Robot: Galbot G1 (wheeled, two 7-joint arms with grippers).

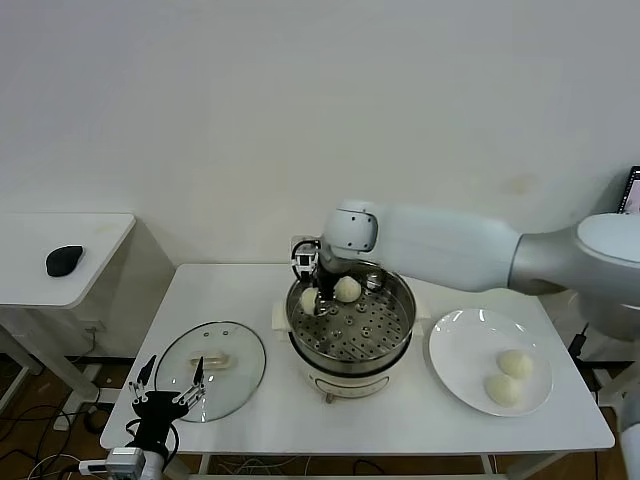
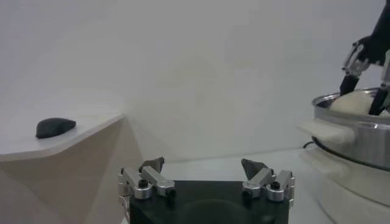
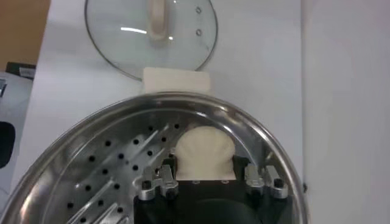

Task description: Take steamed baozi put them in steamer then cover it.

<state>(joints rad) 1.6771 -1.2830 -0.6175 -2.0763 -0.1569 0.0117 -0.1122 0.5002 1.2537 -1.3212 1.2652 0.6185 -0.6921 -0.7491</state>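
White counter [image 1: 250, 420] carries the steamer [image 1: 351, 330] at its middle. Inside the steamer, at its far left rim, the right claw [image 1: 319, 300] reaches down with a baozi [image 3: 203, 152] between its fingers, closed on it just above the perforated tray. A second baozi [image 1: 347, 289] lies just beside it. Two more sit on the plate [image 1: 470, 350], right of the steamer. Left of the steamer lies the cover [image 1: 211, 357]; at its near edge the left claw [image 1: 167, 385] hangs spread wide, holding nothing.

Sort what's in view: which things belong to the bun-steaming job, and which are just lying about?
Job:
buns in the steamer
buns on the plate
steamer
glass lid
right hand, at a bun inside the steamer
left hand, open, near the lid

Lying about:
black mouse on the side table
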